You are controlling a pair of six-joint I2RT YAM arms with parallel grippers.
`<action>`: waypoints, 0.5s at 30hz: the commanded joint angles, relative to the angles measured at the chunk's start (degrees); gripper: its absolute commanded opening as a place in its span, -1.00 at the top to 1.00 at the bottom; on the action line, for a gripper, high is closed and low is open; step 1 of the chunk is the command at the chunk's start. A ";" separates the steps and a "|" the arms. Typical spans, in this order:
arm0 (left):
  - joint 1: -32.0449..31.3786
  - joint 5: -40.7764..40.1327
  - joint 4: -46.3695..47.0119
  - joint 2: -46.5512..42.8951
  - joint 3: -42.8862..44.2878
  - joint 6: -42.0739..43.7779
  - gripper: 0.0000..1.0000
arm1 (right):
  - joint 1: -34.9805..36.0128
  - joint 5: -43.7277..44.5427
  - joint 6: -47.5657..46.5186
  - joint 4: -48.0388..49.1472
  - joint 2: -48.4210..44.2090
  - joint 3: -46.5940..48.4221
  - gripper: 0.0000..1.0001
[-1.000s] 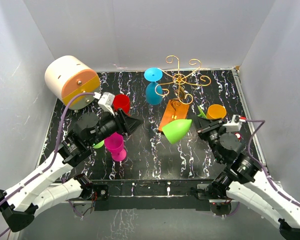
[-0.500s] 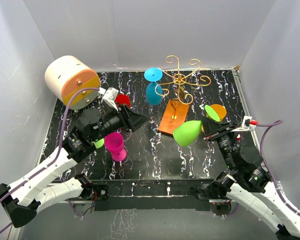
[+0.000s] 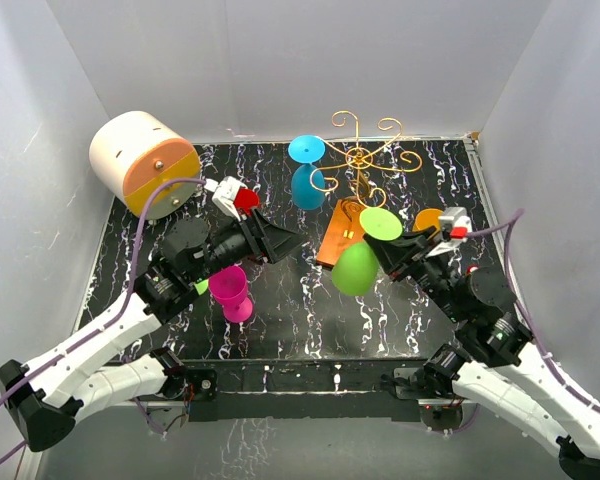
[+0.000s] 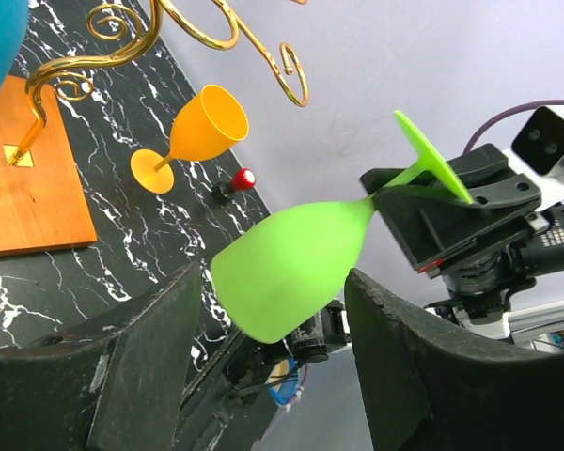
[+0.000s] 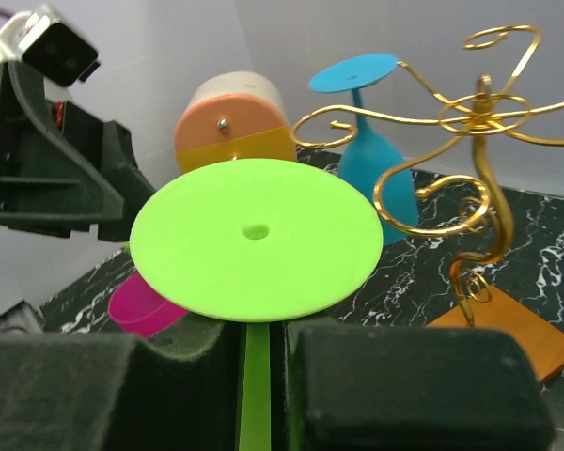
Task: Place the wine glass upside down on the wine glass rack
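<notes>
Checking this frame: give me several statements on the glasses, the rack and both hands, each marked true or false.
1. The right hand grips the green glass by its stem. True.
2. The left hand is shut on the pink glass. False: it is open and empty, and the pink glass stands on the table.
3. A blue glass hangs upside down on the rack. True.
4. The green glass hangs on the rack. False: the right hand holds it in the air, not on the rack.

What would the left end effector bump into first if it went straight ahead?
Probably the green wine glass that the right end effector holds by the stem. Its bowl sits right ahead, though depth is unclear.
</notes>
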 commanded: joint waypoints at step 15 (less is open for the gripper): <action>-0.21 4.76 20.45 2.16 -4.87 -17.93 -0.58 | 0.07 -19.77 -6.69 9.78 12.22 5.07 1.00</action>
